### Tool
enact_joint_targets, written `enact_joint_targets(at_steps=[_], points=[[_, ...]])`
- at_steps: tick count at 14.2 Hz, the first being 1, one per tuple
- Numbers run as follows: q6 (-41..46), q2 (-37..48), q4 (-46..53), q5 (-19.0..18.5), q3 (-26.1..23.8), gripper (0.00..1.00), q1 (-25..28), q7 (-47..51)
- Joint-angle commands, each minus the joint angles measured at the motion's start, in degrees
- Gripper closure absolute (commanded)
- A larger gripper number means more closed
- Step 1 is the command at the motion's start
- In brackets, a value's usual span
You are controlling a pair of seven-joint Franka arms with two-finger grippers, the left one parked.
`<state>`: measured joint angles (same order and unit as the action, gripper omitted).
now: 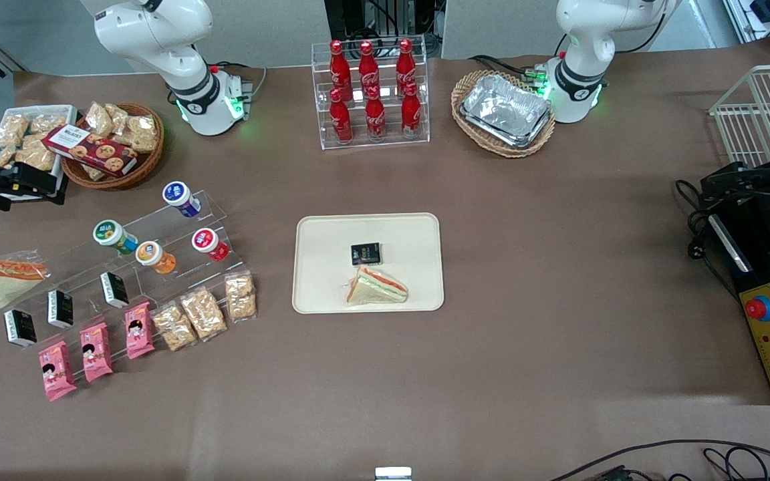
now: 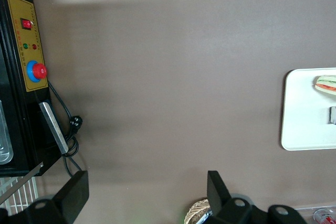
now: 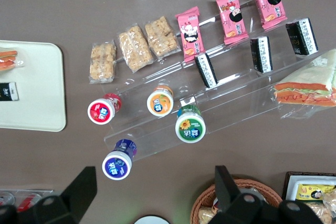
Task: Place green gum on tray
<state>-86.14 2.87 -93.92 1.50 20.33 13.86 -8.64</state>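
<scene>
Green gum (image 1: 113, 235) sits on the clear stepped display rack (image 1: 158, 257), lying tilted with its lid facing up and outward; not yet gripped. Taking the rack as reference: gum on the highest step, orange canister (image 1: 153, 256) just beside it on the same rack, red canister (image 1: 208, 243) farther along toward the tray, blue canister (image 1: 180, 198) on the highest step. Black packets (image 1: 113, 289) stand on the middle step, pink packets (image 1: 96, 351) and cracker packs (image 1: 203, 313) lie on the lowest step. The steps hold each canister lid-out so the label reads; judgement: this also leaves the round body free to be pinched from above.

Tray (image 1: 318, 230) lies well apart from the rack, toward mid-bench, already carrying a wrapped sandwich (image 1: 377, 288) and a small black packet (image 1: 365, 254); bare area remains along its rim nearest the rack.

Pincer (image 3: 152, 195) hangs above the rack, off to the working arm's end, fingers spread wide and holding nothing. In the wrist view the gum (image 3: 190, 126) lies nearly between the finger lines.

Judgement: approach stage only; next move calls for a descent onto the gum without nudging the orange canister
</scene>
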Motion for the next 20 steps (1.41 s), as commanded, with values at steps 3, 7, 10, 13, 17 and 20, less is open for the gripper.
enact_joint_targets(at_steps=[3,7,10,13,17,20], points=[[1.5,-0.59,0.76,0.08,-0.03,0.0,-0.41,0.47],[1.5,-0.59,0.67,0.0,-0.03,0.0,-0.41,0.38],[1.41,-0.41,0.24,-0.35,0.06,0.0,-0.41,0.38],[1.41,-0.24,-0.38,-0.97,0.15,0.0,-0.5,0.29],[1.32,0.03,-1.08,-0.97,0.15,0.0,-0.5,0.29],[1.24,0.03,-1.17,-0.97,0.15,0.0,-0.5,0.29]])
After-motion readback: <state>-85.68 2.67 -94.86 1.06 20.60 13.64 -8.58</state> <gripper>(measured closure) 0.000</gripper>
